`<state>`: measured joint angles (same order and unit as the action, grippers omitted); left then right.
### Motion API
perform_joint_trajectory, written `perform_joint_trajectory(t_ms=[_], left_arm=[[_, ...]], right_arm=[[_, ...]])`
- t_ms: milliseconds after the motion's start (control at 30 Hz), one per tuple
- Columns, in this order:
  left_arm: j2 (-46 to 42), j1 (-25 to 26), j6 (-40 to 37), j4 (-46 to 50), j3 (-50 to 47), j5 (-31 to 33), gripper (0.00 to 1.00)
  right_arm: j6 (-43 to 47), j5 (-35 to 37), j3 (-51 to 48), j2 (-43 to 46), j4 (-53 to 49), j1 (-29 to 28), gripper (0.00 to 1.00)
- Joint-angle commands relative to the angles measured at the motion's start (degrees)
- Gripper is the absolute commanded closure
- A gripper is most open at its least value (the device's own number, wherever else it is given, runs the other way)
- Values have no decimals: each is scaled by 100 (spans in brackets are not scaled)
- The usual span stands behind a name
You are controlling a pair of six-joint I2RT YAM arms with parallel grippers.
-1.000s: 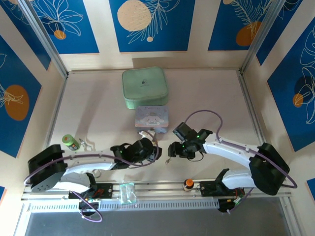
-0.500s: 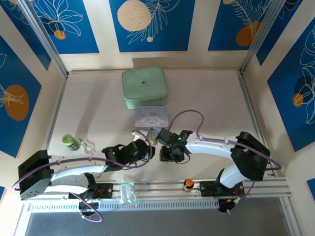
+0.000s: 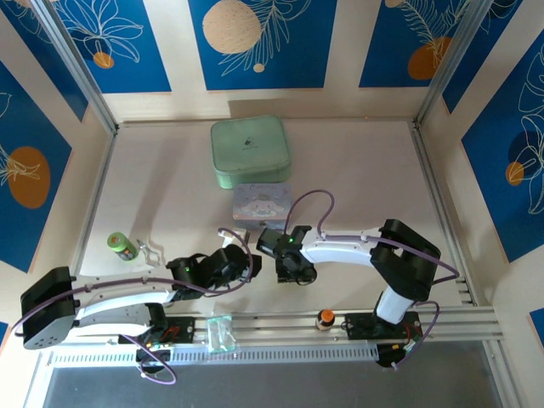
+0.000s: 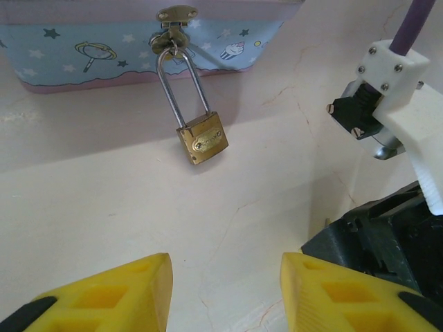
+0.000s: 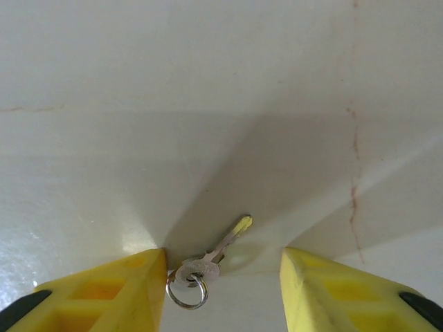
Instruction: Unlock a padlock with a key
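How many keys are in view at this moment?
1: the key lies on the table between the right gripper's spread fingers, its head end close to one finger. A second key could be hidden under a finger.

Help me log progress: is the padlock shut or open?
Shut: both legs of the shackle sit in the brass padlock body, looped through the hasp.
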<state>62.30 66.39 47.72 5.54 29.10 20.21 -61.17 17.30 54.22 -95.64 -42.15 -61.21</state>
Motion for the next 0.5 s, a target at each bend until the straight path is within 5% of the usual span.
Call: perform_joint_trajectory(t_ms=[0,467], left_arm=[[-8,-12,66,-24,-71,42,54],[-324,-12,209,89,-258,166,54]], right_arm=[[-86,-5,63,-321,-49,-133,57],[-176,-264,-428,-717,315,-249,88]])
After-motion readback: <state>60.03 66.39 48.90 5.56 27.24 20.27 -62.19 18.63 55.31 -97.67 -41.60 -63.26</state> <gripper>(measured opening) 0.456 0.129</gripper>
